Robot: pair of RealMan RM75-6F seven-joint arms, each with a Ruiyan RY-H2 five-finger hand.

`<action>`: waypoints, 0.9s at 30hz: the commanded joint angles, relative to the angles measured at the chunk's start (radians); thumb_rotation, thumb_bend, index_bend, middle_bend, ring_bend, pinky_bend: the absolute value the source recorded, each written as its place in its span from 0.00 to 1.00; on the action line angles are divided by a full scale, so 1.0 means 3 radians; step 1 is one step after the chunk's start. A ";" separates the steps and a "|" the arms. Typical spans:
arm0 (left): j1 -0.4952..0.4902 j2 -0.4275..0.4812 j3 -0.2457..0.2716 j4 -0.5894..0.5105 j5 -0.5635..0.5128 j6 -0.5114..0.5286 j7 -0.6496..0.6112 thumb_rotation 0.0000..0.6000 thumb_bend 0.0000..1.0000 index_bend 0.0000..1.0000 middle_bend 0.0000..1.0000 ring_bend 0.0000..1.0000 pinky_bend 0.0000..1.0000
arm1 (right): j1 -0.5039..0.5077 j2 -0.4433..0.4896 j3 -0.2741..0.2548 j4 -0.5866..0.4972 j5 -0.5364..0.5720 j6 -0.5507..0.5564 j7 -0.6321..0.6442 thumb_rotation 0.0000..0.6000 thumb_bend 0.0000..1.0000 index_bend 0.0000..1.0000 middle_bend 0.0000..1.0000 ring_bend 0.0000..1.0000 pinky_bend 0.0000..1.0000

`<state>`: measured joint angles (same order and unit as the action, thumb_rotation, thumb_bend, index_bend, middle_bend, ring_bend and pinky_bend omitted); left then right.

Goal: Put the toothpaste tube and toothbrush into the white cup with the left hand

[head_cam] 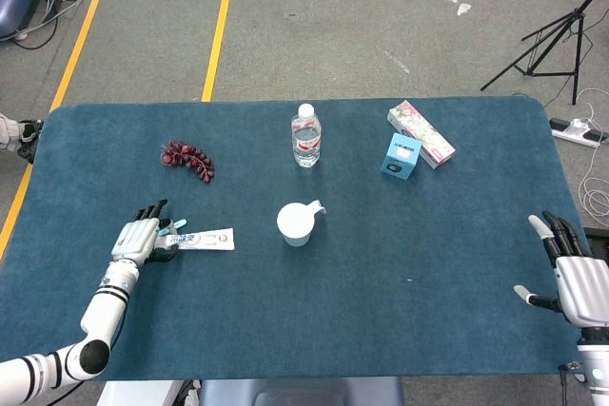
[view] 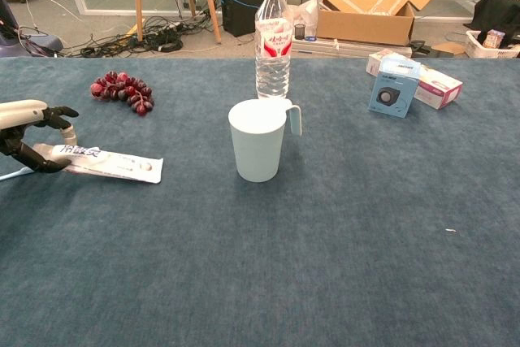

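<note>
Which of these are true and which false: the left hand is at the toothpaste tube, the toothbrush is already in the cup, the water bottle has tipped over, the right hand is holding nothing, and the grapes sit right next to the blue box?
1. The left hand is at the toothpaste tube. True: its fingers are closed on the tube's end.
2. The toothbrush is already in the white cup. False: it lies on the table under the left hand.
3. The water bottle has tipped over. False: it stands upright behind the cup.
4. The right hand holds nothing. True: its fingers are spread, nothing in them.
5. The grapes sit next to the blue box. False: they lie far apart, the bottle between them.
</note>
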<state>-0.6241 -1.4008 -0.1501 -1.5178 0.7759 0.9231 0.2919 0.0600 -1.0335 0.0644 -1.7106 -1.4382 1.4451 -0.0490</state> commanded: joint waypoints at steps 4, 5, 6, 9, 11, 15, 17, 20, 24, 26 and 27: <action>-0.0006 0.0210 0.0005 -0.0342 0.0189 0.0163 0.0119 1.00 0.39 0.59 0.00 0.00 0.00 | -0.0002 -0.0002 -0.0005 -0.0006 -0.0012 0.0005 -0.0009 1.00 0.00 0.09 0.06 0.00 0.42; -0.0010 0.0232 0.0001 -0.0383 0.0208 0.0180 0.0132 1.00 0.39 0.59 0.00 0.00 0.00 | -0.0003 -0.0002 -0.0006 -0.0007 -0.0014 0.0007 -0.0009 1.00 0.00 0.09 0.06 0.00 0.42; -0.0017 0.0257 -0.0003 -0.0433 0.0232 0.0199 0.0151 1.00 0.39 0.59 0.00 0.00 0.00 | -0.0004 -0.0001 -0.0006 -0.0009 -0.0017 0.0009 -0.0010 1.00 0.00 0.09 0.06 0.00 0.42; -0.0038 0.0314 -0.0017 -0.0548 0.0287 0.0240 0.0193 1.00 0.39 0.59 0.00 0.00 0.00 | -0.0008 0.0001 -0.0006 -0.0013 -0.0019 0.0019 -0.0008 1.00 0.00 0.09 0.06 0.00 0.42; -0.0057 0.0348 -0.0028 -0.0610 0.0307 0.0255 0.0221 1.00 0.39 0.59 0.00 0.00 0.00 | -0.0010 0.0004 -0.0005 -0.0014 -0.0021 0.0023 -0.0003 1.00 0.00 0.09 0.06 0.00 0.42; -0.0108 0.0422 -0.0075 -0.0746 0.0328 0.0274 0.0260 1.00 0.39 0.59 0.00 0.00 0.00 | -0.0016 0.0010 -0.0007 -0.0019 -0.0035 0.0036 0.0006 1.00 0.00 0.09 0.06 0.00 0.42; -0.0141 0.0453 -0.0099 -0.0804 0.0329 0.0276 0.0285 1.00 0.39 0.59 0.00 0.00 0.00 | -0.0019 0.0013 -0.0008 -0.0020 -0.0040 0.0043 0.0011 1.00 0.00 0.09 0.06 0.00 0.42; -0.0190 0.0477 -0.0124 -0.0853 0.0324 0.0284 0.0342 1.00 0.39 0.59 0.00 0.00 0.00 | -0.0023 0.0017 -0.0006 -0.0023 -0.0044 0.0052 0.0017 1.00 0.00 0.09 0.06 0.00 0.42; -0.0277 0.0492 -0.0177 -0.0906 0.0275 0.0290 0.0414 1.00 0.39 0.59 0.00 0.00 0.00 | -0.0026 0.0021 -0.0006 -0.0023 -0.0047 0.0056 0.0027 1.00 0.00 0.09 0.06 0.00 0.42; -0.0318 0.0491 -0.0203 -0.0920 0.0249 0.0289 0.0439 1.00 0.39 0.59 0.00 0.00 0.00 | -0.0025 0.0024 -0.0005 -0.0022 -0.0045 0.0053 0.0032 1.00 0.00 0.09 0.06 0.00 0.42; -0.0340 0.0491 -0.0216 -0.0924 0.0237 0.0289 0.0455 1.00 0.39 0.59 0.00 0.00 0.00 | -0.0025 0.0025 -0.0005 -0.0022 -0.0046 0.0053 0.0035 1.00 0.00 0.09 0.06 0.00 0.42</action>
<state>-0.7207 -1.2539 -0.2104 -1.7922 0.8513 1.0098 0.4236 0.0523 -1.0260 0.0628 -1.7171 -1.4520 1.4611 -0.0384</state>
